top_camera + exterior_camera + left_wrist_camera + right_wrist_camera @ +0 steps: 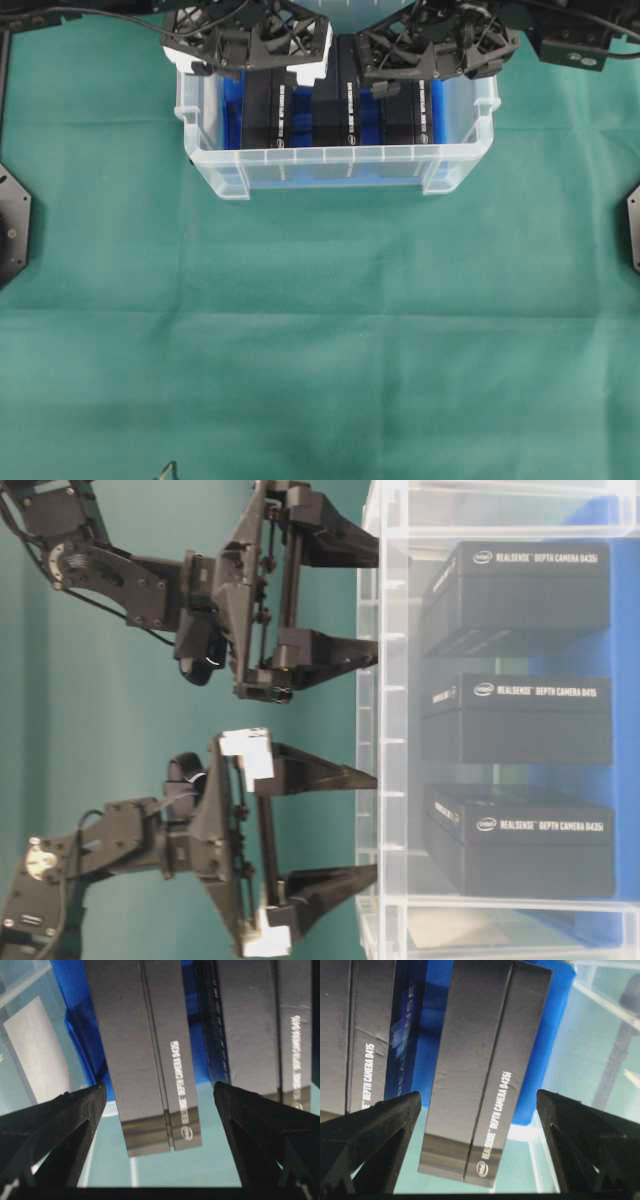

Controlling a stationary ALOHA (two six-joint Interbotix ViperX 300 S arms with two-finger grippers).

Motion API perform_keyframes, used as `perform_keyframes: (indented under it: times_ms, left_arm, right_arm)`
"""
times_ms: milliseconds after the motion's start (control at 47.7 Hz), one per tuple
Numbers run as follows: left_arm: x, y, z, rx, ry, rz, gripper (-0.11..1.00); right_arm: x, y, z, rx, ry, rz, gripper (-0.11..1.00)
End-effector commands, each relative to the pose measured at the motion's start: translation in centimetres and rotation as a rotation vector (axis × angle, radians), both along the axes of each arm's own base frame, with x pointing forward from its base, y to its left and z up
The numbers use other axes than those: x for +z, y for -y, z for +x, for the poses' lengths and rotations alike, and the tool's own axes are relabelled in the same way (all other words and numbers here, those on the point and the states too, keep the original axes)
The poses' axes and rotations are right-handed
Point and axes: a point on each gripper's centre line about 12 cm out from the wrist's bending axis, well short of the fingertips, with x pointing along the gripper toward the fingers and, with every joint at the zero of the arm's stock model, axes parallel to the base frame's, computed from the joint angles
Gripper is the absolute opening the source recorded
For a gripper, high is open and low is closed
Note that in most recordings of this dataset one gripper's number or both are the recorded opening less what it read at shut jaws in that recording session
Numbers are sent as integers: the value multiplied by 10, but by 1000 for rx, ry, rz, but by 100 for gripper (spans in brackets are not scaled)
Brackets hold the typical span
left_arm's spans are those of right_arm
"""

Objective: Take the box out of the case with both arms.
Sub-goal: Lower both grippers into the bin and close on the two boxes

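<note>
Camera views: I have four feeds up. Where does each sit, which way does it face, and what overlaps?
Overhead exterior: above the green table, looking down; the case at top, both grippers over it.
Table-level exterior: low, turned sideways, facing the case wall; left gripper, right gripper, both open.
Left wrist: looks between its own fingers at one black box.
Right wrist: between its fingers at another box.
Shared: the middle box edges into both wrist views.
</note>
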Motion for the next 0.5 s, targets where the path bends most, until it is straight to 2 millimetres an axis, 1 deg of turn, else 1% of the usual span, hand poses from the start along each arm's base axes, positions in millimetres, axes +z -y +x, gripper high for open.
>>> perform_keyframes:
  times_ms: [0, 105, 210, 482]
  left_arm:
    - [-2, 0, -4, 7, 5, 5, 92]
    - [-9, 1, -7, 21, -6, -3, 92]
    - [-12, 1, -5, 22, 14, 3, 92]
    - [-20, -1, -1, 23, 15, 3, 92]
  right_arm:
    - [5, 0, 3, 7, 30, -10, 96]
    - [-2, 0, 4, 7, 17, -7, 96]
    - [-11, 1, 4, 8, 1, -2, 96]
    - [-20, 1, 4, 12, 7, -3, 96]
